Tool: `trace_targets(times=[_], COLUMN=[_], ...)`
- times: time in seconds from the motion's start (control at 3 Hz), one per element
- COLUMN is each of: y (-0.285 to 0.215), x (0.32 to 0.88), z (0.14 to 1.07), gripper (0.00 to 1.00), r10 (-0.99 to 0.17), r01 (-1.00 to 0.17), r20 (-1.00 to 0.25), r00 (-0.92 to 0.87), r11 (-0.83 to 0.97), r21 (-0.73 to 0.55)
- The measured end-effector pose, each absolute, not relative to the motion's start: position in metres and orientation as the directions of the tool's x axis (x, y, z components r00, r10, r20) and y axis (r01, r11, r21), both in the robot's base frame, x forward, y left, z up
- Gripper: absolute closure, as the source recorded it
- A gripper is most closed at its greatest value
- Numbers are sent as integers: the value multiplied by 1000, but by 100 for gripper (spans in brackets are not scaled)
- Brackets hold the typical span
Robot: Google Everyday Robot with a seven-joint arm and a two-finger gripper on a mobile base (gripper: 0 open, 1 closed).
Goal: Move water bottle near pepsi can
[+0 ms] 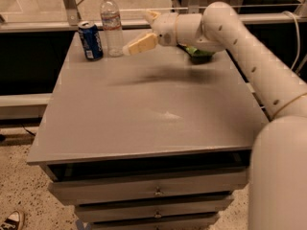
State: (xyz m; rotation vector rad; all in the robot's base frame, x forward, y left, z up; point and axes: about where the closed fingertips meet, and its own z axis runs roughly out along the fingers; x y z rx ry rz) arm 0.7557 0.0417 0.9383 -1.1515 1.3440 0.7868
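We see the water bottle (111, 27) standing upright at the table's (144, 114) far corner, around 11 o'clock. The pepsi can (90, 40) stands just beside it at its 8 o'clock, with a slim gap between them. Our gripper (138, 32) hovers at the bottle's 3 o'clock, jaws apart and holding nothing, the lower fingertip close to the bottle. A green object (200, 55) lies behind the arm at 1 o'clock.

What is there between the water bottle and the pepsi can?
Only bare table, in the camera view. The hand is open beside the water bottle.
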Motion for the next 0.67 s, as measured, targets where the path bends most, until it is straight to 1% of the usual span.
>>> trace_targets(times=[0.33,0.67], y=[1,2], x=[706,705], z=[974,973], gripper=[0,0], r10=[-215,-215], r01=[-937,-940], r20=[-957,-958], r00=[192,191], r11=[249,241], r21=[-244,-242])
